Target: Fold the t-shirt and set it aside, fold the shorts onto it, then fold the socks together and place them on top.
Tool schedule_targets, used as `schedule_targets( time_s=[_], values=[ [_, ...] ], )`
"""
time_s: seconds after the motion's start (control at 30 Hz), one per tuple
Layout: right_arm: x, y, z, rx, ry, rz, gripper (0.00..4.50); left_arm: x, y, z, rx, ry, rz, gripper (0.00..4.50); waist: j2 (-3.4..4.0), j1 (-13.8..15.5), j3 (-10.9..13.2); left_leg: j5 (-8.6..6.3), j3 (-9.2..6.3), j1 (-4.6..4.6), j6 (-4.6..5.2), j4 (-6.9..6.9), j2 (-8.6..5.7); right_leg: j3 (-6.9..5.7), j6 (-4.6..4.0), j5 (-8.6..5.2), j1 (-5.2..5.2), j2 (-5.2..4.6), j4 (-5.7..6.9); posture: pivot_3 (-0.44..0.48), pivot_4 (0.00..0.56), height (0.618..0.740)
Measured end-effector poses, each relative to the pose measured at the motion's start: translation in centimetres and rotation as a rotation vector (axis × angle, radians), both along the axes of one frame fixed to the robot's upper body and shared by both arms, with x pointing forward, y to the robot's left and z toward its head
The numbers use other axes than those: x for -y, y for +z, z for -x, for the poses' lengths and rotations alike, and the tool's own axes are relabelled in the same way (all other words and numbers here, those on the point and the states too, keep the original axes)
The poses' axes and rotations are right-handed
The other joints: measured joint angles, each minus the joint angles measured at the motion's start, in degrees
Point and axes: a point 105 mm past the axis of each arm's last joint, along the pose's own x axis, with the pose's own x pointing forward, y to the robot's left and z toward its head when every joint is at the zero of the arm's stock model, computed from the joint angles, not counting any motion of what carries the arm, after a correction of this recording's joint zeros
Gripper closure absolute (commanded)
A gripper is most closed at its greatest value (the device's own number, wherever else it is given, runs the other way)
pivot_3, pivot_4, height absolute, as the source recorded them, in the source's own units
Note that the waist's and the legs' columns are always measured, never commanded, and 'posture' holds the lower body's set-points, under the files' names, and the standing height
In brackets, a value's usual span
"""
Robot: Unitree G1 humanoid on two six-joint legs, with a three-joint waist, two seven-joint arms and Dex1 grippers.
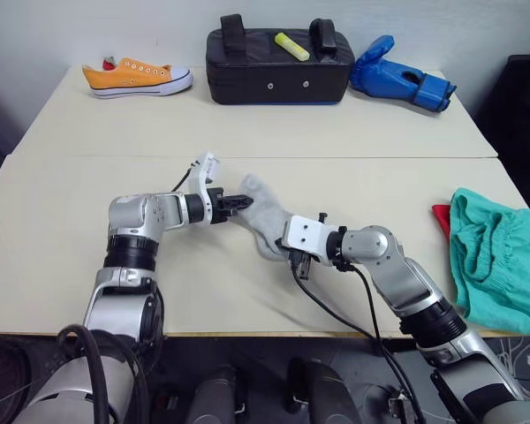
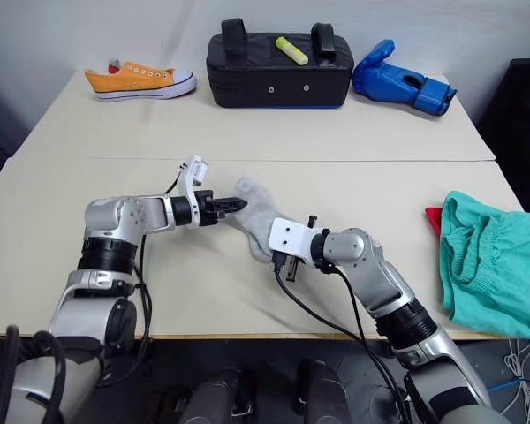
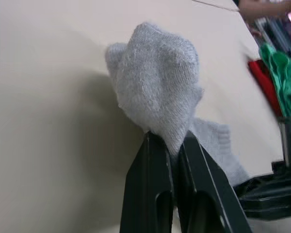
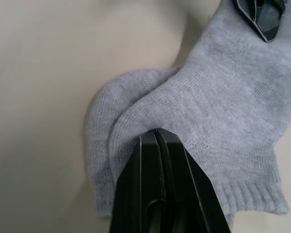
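We have both hands pinched on the socks at mid-tabletop, well left of the shorts, left hand on the far end, right hand on the near: sock-folding step, next bring ends together.

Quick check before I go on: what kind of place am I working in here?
Probably a lab or test room, not a home: pale tables pushed together against a bare wall, with staged props, an orange sneaker, a black pad and a blue boxing glove.
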Motion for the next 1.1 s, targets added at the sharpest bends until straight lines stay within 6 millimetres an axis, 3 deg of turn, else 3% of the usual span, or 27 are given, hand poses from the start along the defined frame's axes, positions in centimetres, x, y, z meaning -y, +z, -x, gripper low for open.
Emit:
schedule_targets(
  time_s=[0.13, 0.33, 0.43, 0.63, 0.9, 1.07, 1.1],
  values=[
    [0.1, 0.0, 0.0, 0.008, 0.004, 0.005, 4.5, 0.8, 0.7, 1.2, 0.28, -0.155, -0.214, 4.43, 0.01, 0.18, 0.0, -0.09, 0.01, 0.0, -0.16, -0.02, 0.01, 0.0, -0.03, -0.01, -0.02, -0.04, -0.22, 0.0, 0.15, 0.74],
    [0.1, -0.1, 0.0, 0.012, 0.005, 0.008, 4.5, 2.6, 1.3, 2.1, 0.537, -0.318, -0.361, 4.43, 0.0, 0.23, 0.0, 0.01, 0.01, -0.01, 0.05, -0.02, 0.01, -0.01, -0.03, -0.01, -0.04, -0.06, -0.26, 0.0, 0.15, 0.74],
    [0.2, -0.1, 0.0, 0.012, 0.004, 0.008, 4.5, 2.8, 0.2, 2.9, 0.628, -0.429, -0.478, 4.43, 0.01, 0.23, 0.0, 0.04, 0.01, -0.01, 0.1, -0.04, 0.01, -0.02, -0.03, -0.02, -0.04, -0.06, -0.26, 0.0, 0.15, 0.74],
    [0.5, -0.2, 0.4, 0.01, -0.014, -0.001, 4.5, 3.5, -2.3, 3.3, 0.735, -0.559, -0.648, 4.43, 0.01, 0.45, 0.0, -0.08, 0.0, -0.04, 0.33, 0.01, 0.02, -0.04, -0.03, -0.02, -0.03, -0.12, -0.28, 0.0, 0.15, 0.74],
    [2.7, 0.2, 1.6, -0.043, -0.095, -0.043, 4.5, 3.9, -2.9, 3.5, 0.867, -0.641, -0.745, 4.43, 0.01, 0.62, 0.01, -0.15, -0.03, -0.08, 0.46, 0.04, 0.02, -0.07, -0.03, -0.01, -0.03, -0.15, -0.32, 0.0, 0.15, 0.74],
    [4.1, 2.9, 1.7, -0.09, -0.173, -0.157, 4.5, 3.7, -3.2, 3.7, 0.852, -0.643, -0.737, 4.43, 0.02, 0.45, 0.01, -0.18, -0.04, -0.08, 0.5, 0.05, 0.07, -0.07, -0.03, -0.01, -0.04, -0.12, -0.31, 0.0, 0.15, 0.74],
    [4.1, 3.6, 1.6, -0.088, -0.178, -0.175, 4.5, 3.7, -3.3, 3.7, 0.847, -0.64, -0.732, 4.21, 0.04, 0.41, 0.02, -0.18, -0.04, -0.08, 0.5, 0.05, 0.07, -0.07, -0.03, -0.01, -0.04, -0.12, -0.31, 0.0, 0.15, 0.74]
  ],
)
